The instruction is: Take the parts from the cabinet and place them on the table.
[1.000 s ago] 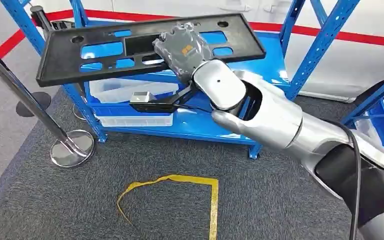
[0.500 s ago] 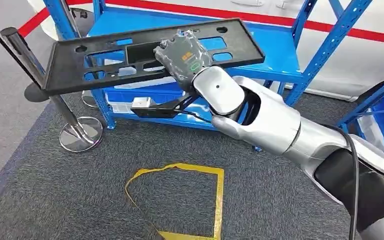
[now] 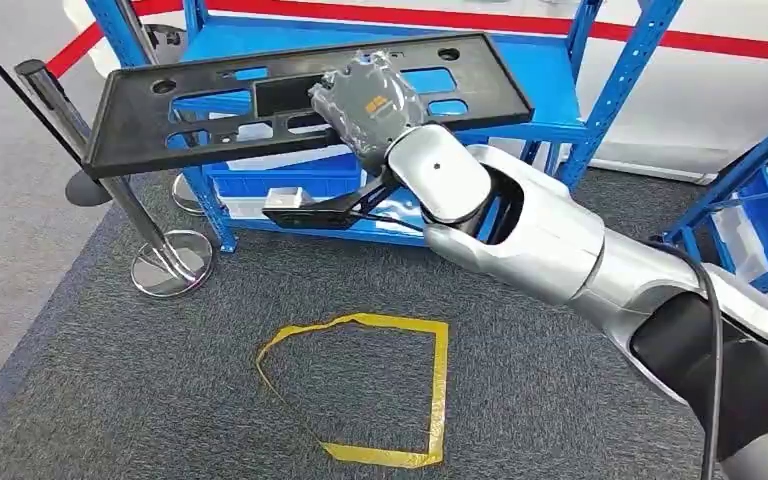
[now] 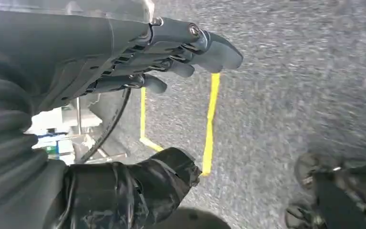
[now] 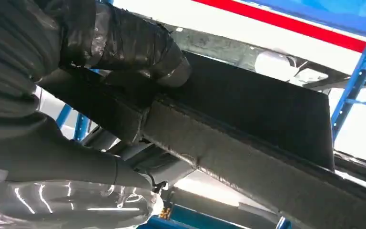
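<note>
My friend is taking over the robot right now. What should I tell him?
Right hand: grips the long black plastic part, held up in the air in front of the blue rack.
Left hand: holds nothing, fingers nearly straight, hanging over grey carpet with yellow tape.
Done: one part is out of the rack and in hand.
Left: carry it to the table and set it down. White trays sit on the rack behind the part.

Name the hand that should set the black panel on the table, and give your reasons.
Right. The right hand already grips the black panel near its middle, holding it above the blue shelving. The left hand hangs over the carpet, holding nothing.
</note>
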{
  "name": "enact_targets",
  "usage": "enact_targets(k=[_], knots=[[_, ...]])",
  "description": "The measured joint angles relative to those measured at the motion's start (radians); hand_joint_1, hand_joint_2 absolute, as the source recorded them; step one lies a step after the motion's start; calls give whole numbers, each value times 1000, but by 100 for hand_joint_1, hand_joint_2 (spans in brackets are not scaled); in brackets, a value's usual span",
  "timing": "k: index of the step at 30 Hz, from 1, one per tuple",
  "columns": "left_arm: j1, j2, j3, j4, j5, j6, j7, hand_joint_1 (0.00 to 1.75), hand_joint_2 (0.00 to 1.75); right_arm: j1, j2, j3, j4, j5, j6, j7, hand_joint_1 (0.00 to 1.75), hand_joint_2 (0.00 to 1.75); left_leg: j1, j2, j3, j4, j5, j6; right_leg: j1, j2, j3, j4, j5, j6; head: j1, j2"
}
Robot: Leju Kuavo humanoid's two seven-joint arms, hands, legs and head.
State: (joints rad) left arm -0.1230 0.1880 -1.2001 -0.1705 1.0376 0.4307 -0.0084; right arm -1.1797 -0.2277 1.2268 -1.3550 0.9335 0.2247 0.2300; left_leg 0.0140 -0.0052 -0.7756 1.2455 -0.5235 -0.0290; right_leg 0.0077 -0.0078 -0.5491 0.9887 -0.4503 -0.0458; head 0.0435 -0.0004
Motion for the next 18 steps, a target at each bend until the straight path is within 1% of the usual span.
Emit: enact_targets(k=[1, 2, 3, 4, 5, 6, 7, 8, 10, 11, 12, 13, 14, 15, 16, 17, 18], knots=[[0, 0, 0, 0, 0, -1, 1, 0, 175, 0, 1, 0, 0, 0, 1, 0, 175, 175, 1, 0, -12, 53, -4, -4, -1, 0, -11, 7, 3, 1, 1, 0], [0, 0, 0, 0, -1, -3, 1, 0, 175, 0, 1, 0, 0, 0, 1, 0, 175, 175, 1, 0, -7, 67, 19, -6, -2, 0, -23, 15, 5, 4, 0, 0], [0, 1, 0, 0, -1, -4, 1, 0, 175, 0, 1, 0, 0, -1, 2, 0, 175, 175, 3, 0, 20, 38, 54, -7, -4, 0, -34, 24, 7, 7, 0, 0], [0, 2, 0, 0, -2, -6, 2, 0, 175, 0, 1, 0, 1, -2, 5, 0, 175, 175, 3, 0, 64, -22, 83, -7, -6, 0, -44, 33, 8, 9, 1, 0], [0, 1, 0, 0, -2, -8, 2, 0, 175, 0, 2, 0, 1, -2, 8, 0, 175, 175, 4, 1, 127, -113, 97, -6, -7, 0, -53, 44, 8, 10, 0, 0], [-2, 1, 0, 0, -3, -9, 2, 0, 175, -1, 2, 0, 1, -3, 9, 0, 175, 175, 2, 1, 165, -174, 60, -2, -5, -1, -63, 51, 6, 15, 0, 0], [-3, 1, 0, 0, -3, -10, 2, 0, 175, -2, 2, 0, 2, -3, 10, 0, 175, 175, -5, -3, 179, -194, 55, 5, -2, 0, -70, 56, 7, 20, 2, 0], [-4, 1, 0, 0, -4, -10, 2, 0, 175, -2, 2, 0, 1, -3, 11, 0, 175, 175, -4, -2, 173, -201, 53, 12, -1, 0, -72, 59, 12, 26, 2, 0], [-2, 2, 0, 0, -4, -12, 2, 0, 175, -2, 3, 0, 2, -3, 12, 0, 175, 175, -3, -5, 168, -206, 60, 30, -1, -5, -75, 57, 20, 37, 2, 0], [-1, 2, 0, 0, -6, -13, 2, 0, 175, -1, 3, 0, 3, -3, 12, 0, 175, 175, 3, -5, 171, -218, 69, 44, 0, -4, -80, 61, 13, 42, 0, 0], [-2, 2, 0, 0, -7, -14, 2, 0, 175, -2, 3, 0, 4, -3, 13, 0, 175, 175, 3, -7, 169, -223, 76, 51, -3, 2, -88, 83, -12, 48, 5, 0], [-1, 2, 0, 0, -8, -14, 3, 0, 175, -1, 3, 0, 4, -3, 13, 0, 175, 175, 4, -9, 166, -224, 81, 58, -5, 4, -107, 133, -53, 53, 6, 0], [-1, 2, 0, 0, -9, -14, 3, 0, 175, -1, 3, 0, 5, -3, 14, 0, 175, 175, 3, -12, 161, -224, 85, 60, -8, 6, -135, 208, -96, 57, 6, 0], [-1, 2, 0, 0, -10, -14, 3, 0, 175, 1, 3, 2, 5, -3, 16, 0, 175, 175, 3, -18, 156, -223, 88, 59, -11, 6, -165, 284, -131, 61, 6, 0], [0, 2, 0, 0, -11, -14, 4, 0, 175, 4, 3, 4, 6, -3, 16, 0, 175, 175, 5, -23, 151, -223, 92, 58, -12, 6, -185, 338, -147, 64, 4, 0], [0, 2, 0, 0, -11, -14, 5, 0, 175, 6, 3, 7, 6, -2, 18, 0, 175, 175, 7, -31, 147, -222, 95, 55, -15, 6, -182, 345, -138, 66, 7, 0], [0, 2, 0, 0, -11, -14, 5, 0, 175, 8, 3, 8, 7, -2, 18, 0, 175, 175, 9, -40, 144, -220, 97, 52, -18, 6, -157, 305, -108, 67, 5, 0]])
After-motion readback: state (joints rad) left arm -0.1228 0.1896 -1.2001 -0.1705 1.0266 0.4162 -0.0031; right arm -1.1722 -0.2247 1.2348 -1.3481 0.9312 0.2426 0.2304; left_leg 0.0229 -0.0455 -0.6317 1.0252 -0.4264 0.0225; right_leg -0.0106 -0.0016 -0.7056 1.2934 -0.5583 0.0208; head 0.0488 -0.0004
